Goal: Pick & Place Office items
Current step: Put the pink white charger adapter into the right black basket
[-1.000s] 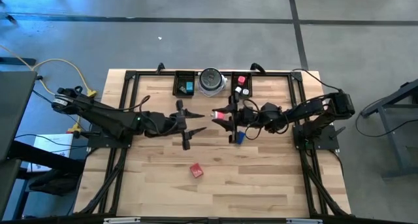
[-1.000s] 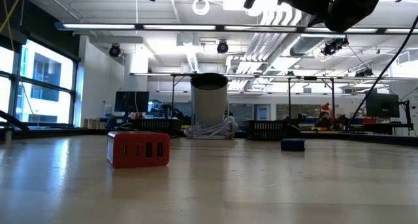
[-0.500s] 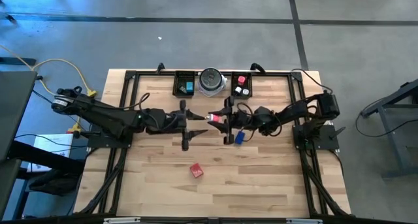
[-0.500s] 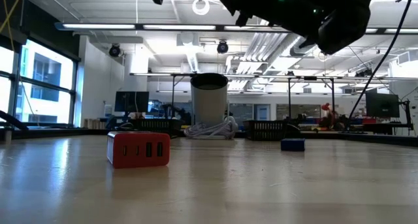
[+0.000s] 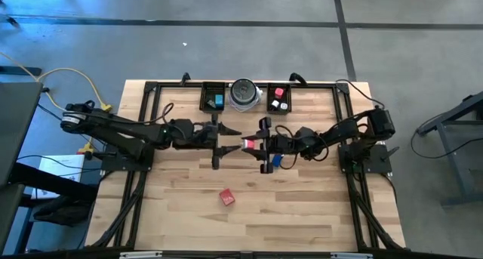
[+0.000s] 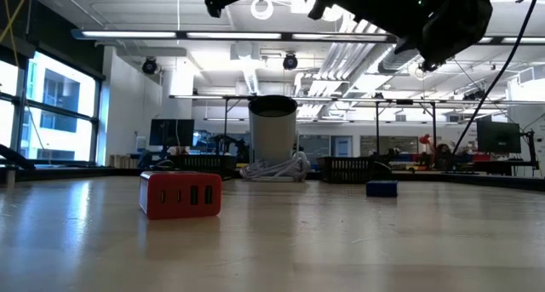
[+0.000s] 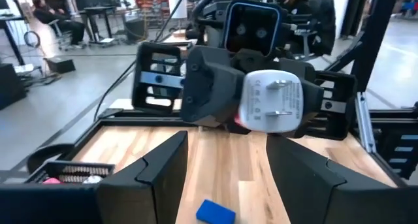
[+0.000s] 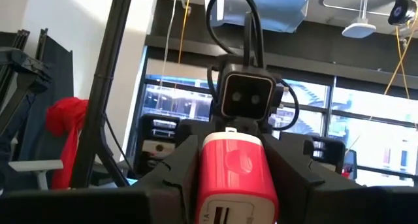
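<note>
Since a second ago both arms have stayed over the middle of the bench point(image 5: 302, 214): the left pincer point(image 5: 226, 137) has turned a little in place, and the right pincer point(image 5: 253, 144) has shifted slightly; the two still sit nose to nose with only a small gap between them. The right pincer is clenched on a red-and-white charger block point(image 5: 248, 143), held up off the bench with its white pronged end toward the left arm. The left pincer is released, fingers spread, nothing in it, lined up just in front of that block. The red block point(image 5: 226, 197) on the near part of the bench and the blue piece point(image 5: 277, 160) below the right arm have not moved.

Containers along the far edge are unchanged. The left black tray point(image 5: 212, 97) holds a teal piece point(image 5: 219, 101) and a dark piece beside it. The round silver dish point(image 5: 244, 94) sits between the trays; contents too small to tell. The right black tray point(image 5: 278, 99) holds a red piece point(image 5: 278, 93), with white and dark bits just beside it.
</note>
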### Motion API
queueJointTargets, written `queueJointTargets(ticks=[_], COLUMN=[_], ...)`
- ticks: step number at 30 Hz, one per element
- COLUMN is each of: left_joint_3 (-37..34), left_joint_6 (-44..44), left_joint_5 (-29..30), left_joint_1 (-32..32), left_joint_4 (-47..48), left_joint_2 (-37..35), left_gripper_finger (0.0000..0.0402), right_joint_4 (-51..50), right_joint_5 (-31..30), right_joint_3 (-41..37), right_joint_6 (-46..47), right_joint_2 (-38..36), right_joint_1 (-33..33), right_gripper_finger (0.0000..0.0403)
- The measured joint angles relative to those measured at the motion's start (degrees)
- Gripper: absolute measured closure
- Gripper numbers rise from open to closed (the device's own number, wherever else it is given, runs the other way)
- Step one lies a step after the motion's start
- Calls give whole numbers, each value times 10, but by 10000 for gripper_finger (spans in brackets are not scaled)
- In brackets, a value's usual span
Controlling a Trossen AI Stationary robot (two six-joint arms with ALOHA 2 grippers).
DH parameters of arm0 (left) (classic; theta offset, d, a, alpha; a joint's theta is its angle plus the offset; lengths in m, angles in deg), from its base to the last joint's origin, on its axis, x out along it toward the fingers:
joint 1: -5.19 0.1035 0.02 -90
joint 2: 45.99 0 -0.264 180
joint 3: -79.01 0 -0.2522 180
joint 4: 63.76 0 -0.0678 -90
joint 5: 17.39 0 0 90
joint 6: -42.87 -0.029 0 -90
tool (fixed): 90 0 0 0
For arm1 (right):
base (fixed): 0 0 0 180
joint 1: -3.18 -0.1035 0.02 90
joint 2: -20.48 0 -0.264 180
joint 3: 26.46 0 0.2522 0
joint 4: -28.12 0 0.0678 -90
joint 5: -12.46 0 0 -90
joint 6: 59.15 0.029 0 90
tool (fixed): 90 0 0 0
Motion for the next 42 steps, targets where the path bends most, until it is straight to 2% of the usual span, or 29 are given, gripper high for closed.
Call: queueJointTargets(ticks=[7, 10, 12, 15, 19, 23, 31, 38, 42], left_joint_3=[0, 0, 0, 0, 0, 1, 1, 0, 0], left_joint_6=[-5, -31, -72, -162, -267, -349, -431, -507, -523], left_joint_5=[-37, -37, 8, 120, 266, 338, 350, 360, 352], left_joint_1=[0, -4, -14, -41, -75, -85, -92, -107, -117], left_joint_4=[-30, -13, 13, 57, 78, 74, 59, 10, -1], left_joint_2=[29, 29, 29, 30, 39, 48, 61, 60, 60], left_gripper_finger=[198, 198, 198, 198, 198, 198, 198, 198, 198], right_joint_4=[-1, -5, -11, -21, -56, -86, -122, -129, -129], right_joint_5=[-5, -20, -35, -33, 7, 41, 45, 46, 46], right_joint_3=[6, 6, 6, 6, 6, 6, 6, 6, 6], right_joint_6=[0, 13, 26, 71, 164, 231, 253, 256, 256], right_joint_2=[0, 0, 0, 0, 0, 0, -2, -2, -2], right_joint_1=[0, 0, 0, 4, 18, 28, 27, 27, 27], right_gripper_finger=[279, 279, 279, 279, 279, 279, 279, 279, 279])
